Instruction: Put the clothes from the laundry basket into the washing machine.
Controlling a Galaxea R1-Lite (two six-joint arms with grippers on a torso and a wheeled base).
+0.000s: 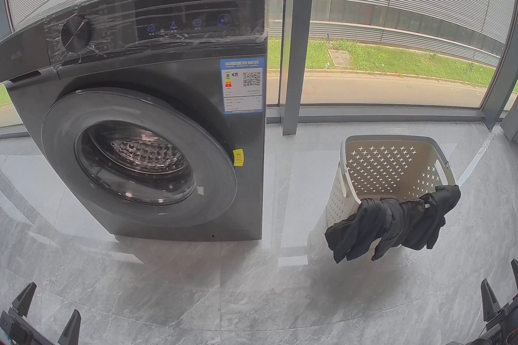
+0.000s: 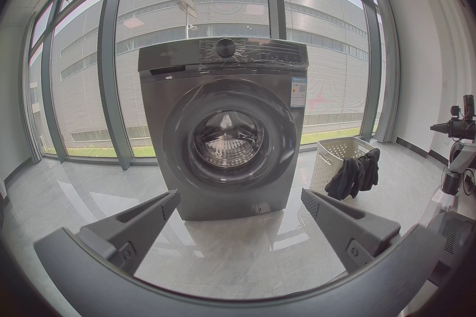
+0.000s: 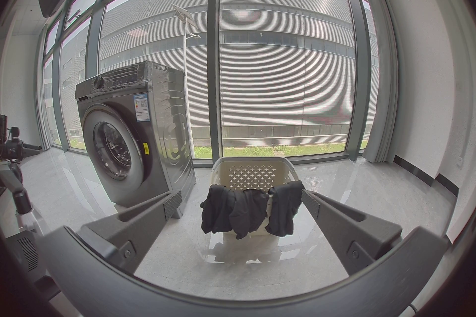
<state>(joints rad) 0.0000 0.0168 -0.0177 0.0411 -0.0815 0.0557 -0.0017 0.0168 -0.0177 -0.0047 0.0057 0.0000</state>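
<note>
Hanging off the basket (image 1: 339, 198) rim, the clothes (image 1: 388, 225) may slip to the floor (image 1: 280, 287) if the left gripper (image 2: 239, 196) or right gripper (image 3: 241, 199), both open, pinches loosely.

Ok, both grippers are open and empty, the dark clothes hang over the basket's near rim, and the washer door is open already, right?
No: the head view shows the washing machine's door shut. The rest holds: left gripper and right gripper are open and empty, and the dark clothes hang over the laundry basket's near rim.

Grey washing machine (image 1: 140, 109), dark clothes (image 1: 388, 225) draped over laundry basket (image 1: 388, 163) front rim
</note>
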